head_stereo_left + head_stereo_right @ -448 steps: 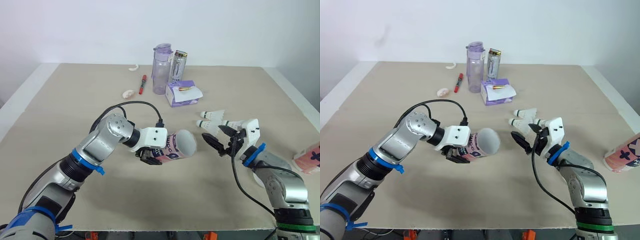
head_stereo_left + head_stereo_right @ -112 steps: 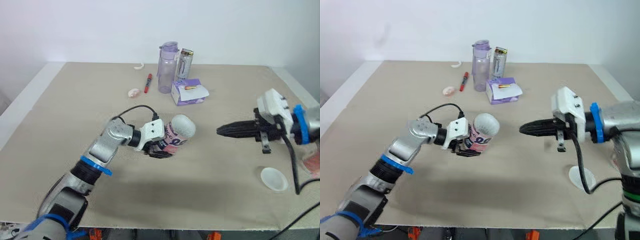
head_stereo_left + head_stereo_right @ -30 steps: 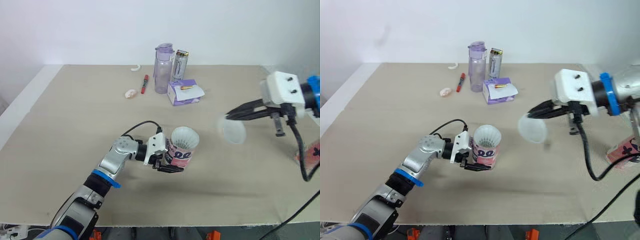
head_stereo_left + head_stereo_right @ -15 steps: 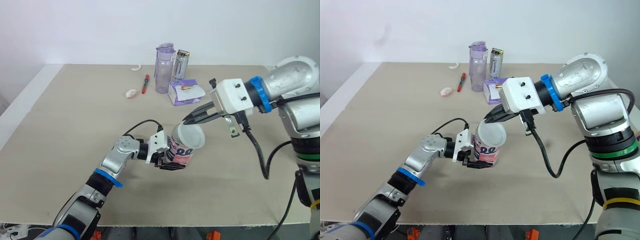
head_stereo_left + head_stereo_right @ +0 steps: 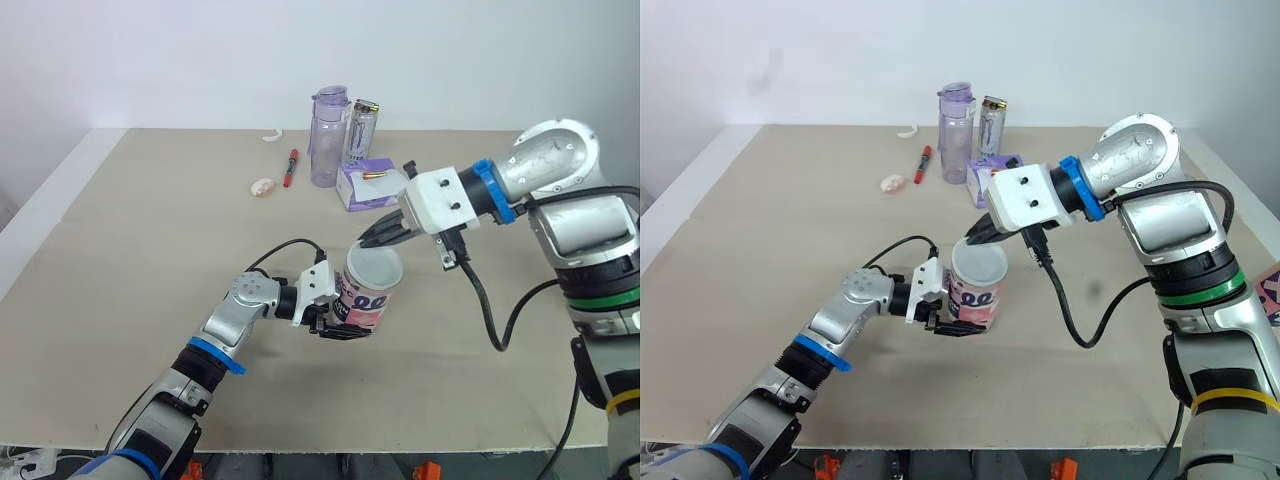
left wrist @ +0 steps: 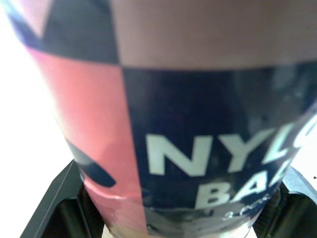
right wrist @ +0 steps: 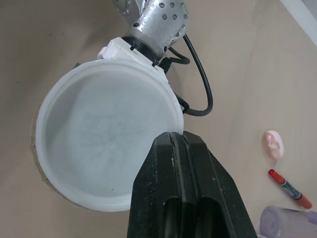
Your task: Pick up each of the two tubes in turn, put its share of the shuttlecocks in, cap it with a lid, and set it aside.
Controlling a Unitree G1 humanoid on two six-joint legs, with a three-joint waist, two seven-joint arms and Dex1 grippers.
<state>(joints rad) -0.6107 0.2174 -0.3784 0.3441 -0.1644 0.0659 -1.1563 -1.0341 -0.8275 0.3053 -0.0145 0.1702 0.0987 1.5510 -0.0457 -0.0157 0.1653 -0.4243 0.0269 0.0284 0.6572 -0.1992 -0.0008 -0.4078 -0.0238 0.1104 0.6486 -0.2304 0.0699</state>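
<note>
At 11 o'clock on the beige table (image 5: 120, 250) lie a small pale pink lump (image 5: 262, 186), a white curved scrap (image 5: 270, 136) and a red marker pen (image 5: 289, 168). At 12 o'clock stand a clear purple water bottle (image 5: 325, 140) and a silver drinks can (image 5: 362, 124), and just in front of them sits a purple box with a white slip on top (image 5: 371, 186).

Near the table's centre, the left gripper (image 5: 337, 327) clasps the pink and navy cardboard tube (image 5: 366, 306) low on its wall and holds it upright, one black finger (image 6: 54, 203) on each side. A round, white translucent plastic lid (image 7: 106, 148) lies flat across the tube's mouth. I cannot tell if it is pushed fully home.

The right gripper (image 5: 976, 238) reaches in from 2 o'clock, its fingers pressed together on the lid's rim at the 12 o'clock side.

A second pink tube (image 5: 1272, 290) shows at the 3 o'clock edge.
</note>
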